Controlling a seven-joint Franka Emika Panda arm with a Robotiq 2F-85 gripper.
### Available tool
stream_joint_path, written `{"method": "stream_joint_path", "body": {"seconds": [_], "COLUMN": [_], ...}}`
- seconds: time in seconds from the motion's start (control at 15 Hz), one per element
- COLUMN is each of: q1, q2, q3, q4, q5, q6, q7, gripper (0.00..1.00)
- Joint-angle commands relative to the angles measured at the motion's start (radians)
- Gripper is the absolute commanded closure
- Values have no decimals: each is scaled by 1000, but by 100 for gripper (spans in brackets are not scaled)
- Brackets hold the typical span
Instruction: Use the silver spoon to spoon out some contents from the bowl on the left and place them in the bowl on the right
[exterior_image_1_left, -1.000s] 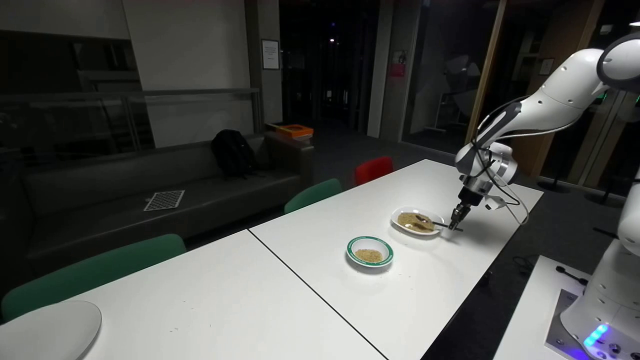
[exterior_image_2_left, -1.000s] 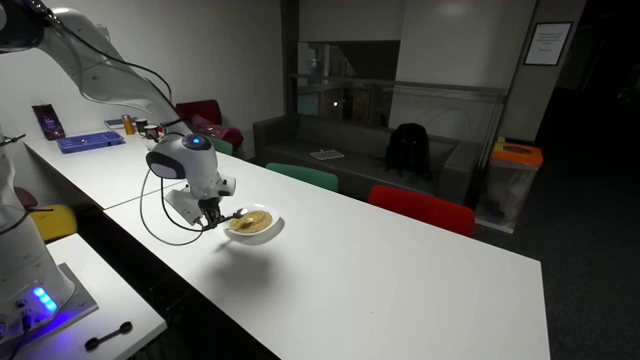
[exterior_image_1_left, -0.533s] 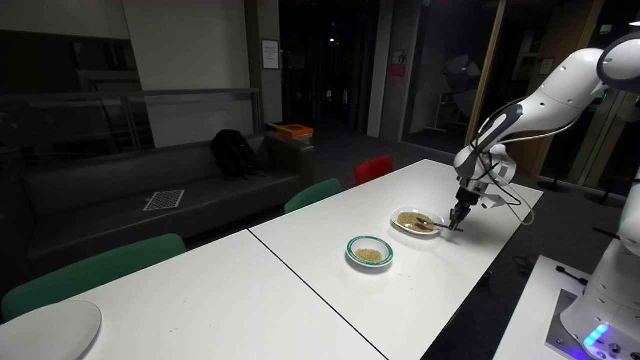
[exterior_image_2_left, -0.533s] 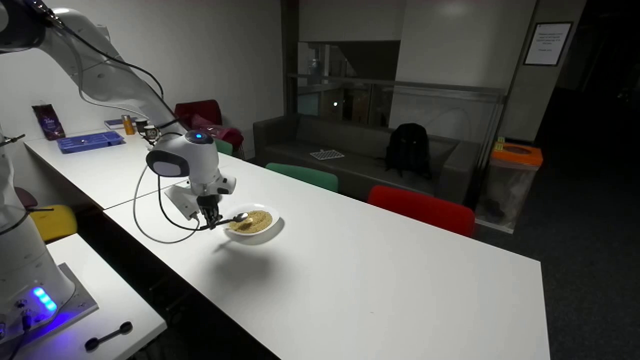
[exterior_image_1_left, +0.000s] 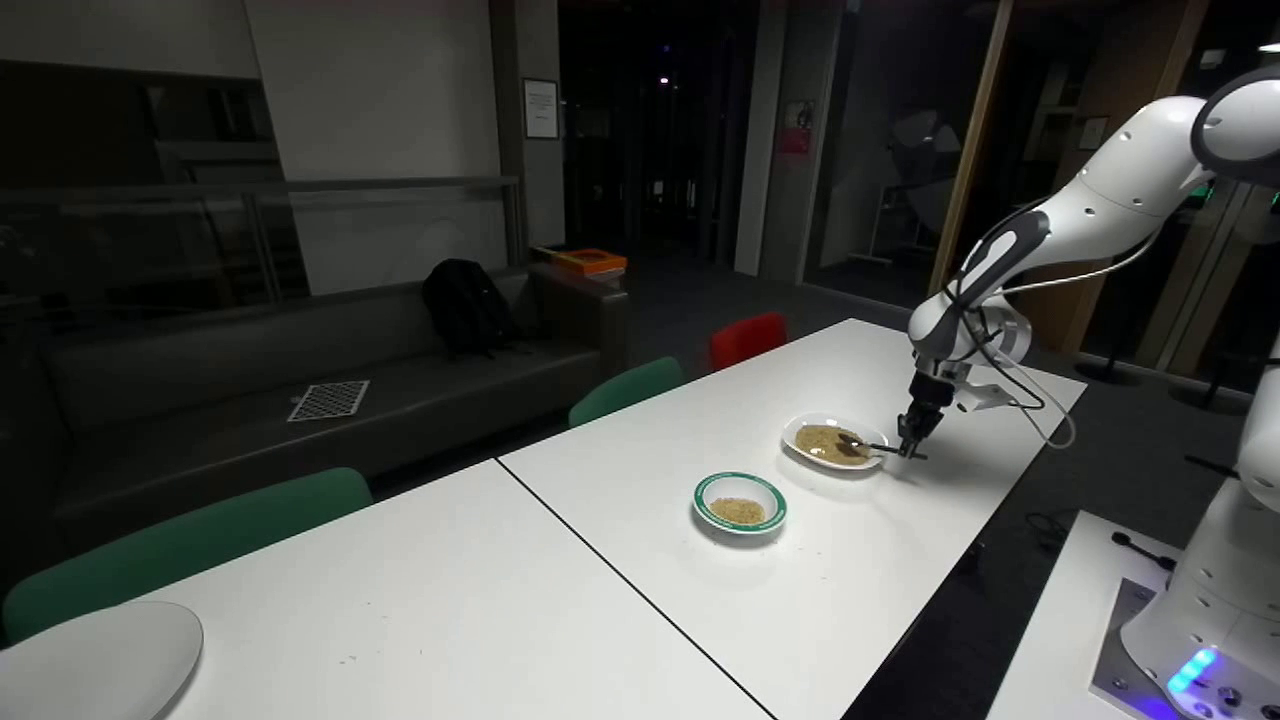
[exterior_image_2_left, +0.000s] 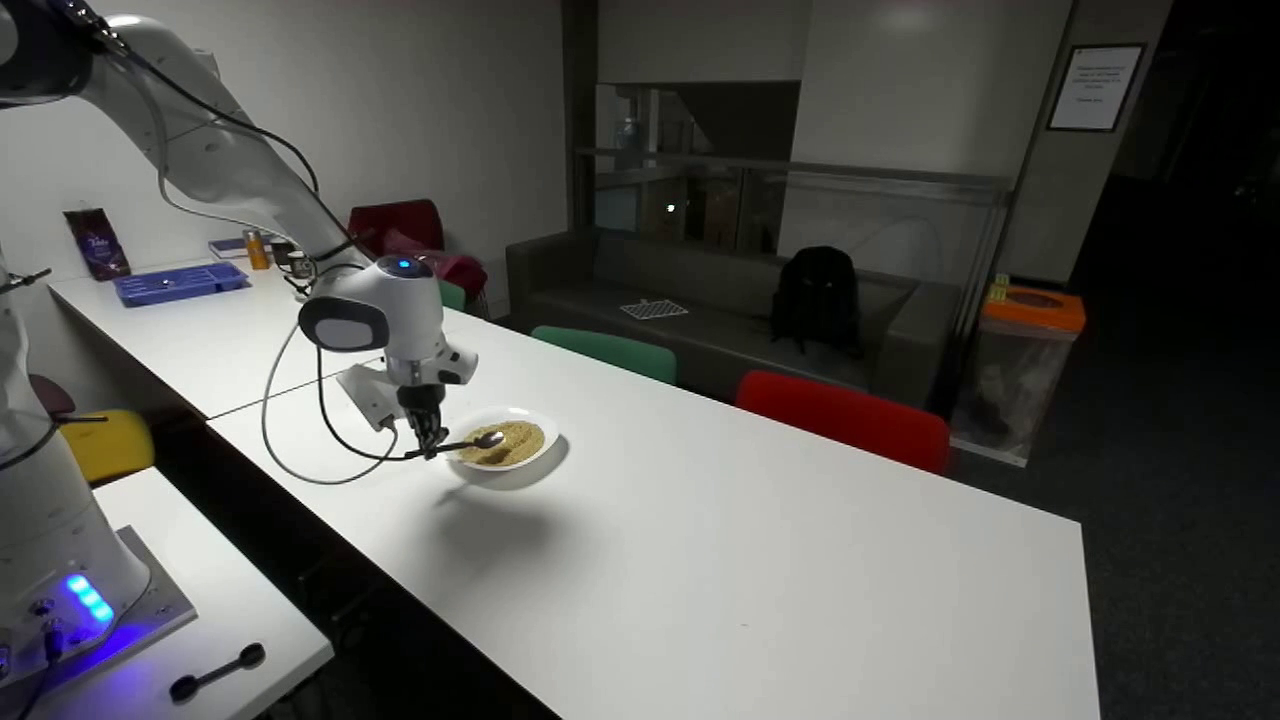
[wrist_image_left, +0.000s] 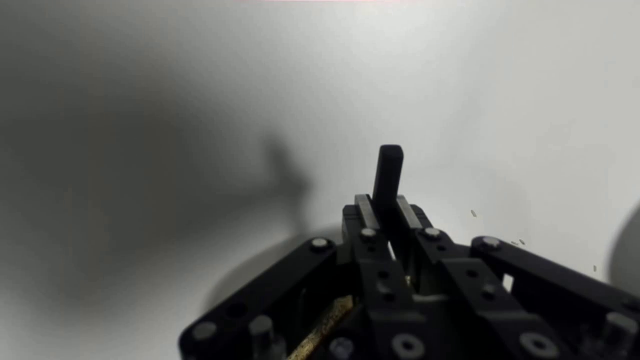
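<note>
One pinch on slender silver metal spoon (exterior_image_2_left: 490, 439) near handle end, by black two-fingered gripper (wrist_image_left: 384, 202). Poises far end over tan loose grains (exterior_image_2_left: 522, 444) in glossy white oval dish (exterior_image_2_left: 517, 413), perhaps touching; presumably to scoop without dipping gripper.

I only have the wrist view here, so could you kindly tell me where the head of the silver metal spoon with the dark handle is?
Observer: In both exterior views, the head of the silver metal spoon is over the pale tan grains in the shallow plain white bowl; whether it touches them, I cannot tell.
Operator: Thank you; does the round white bowl with the green rim hold anything?
Observer: Yes, an exterior view shows a patch of tan grains in it.
Operator: And how do the two bowls stand, please?
Observer: Apart on the white table; in an exterior view, the green-rimmed one stands nearer the camera.
</note>
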Motion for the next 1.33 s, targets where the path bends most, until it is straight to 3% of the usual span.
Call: {"method": "stream_joint_path", "body": {"seconds": [0.0,0.73,0.8,0.87,1.0,1.27], "q1": [-26,-48,-52,-54,-57,-63], "q2": [17,80,84,90,95,101], "q3": [16,29,33,35,35,36], "q4": [26,65,69,73,77,86], "q5": [-47,-53,-50,-51,-53,-51], "q6": [-3,7,5,6,7,7], "q7": [63,86,88,92,101,112], "gripper": [97,97,92,64,56,25]}}
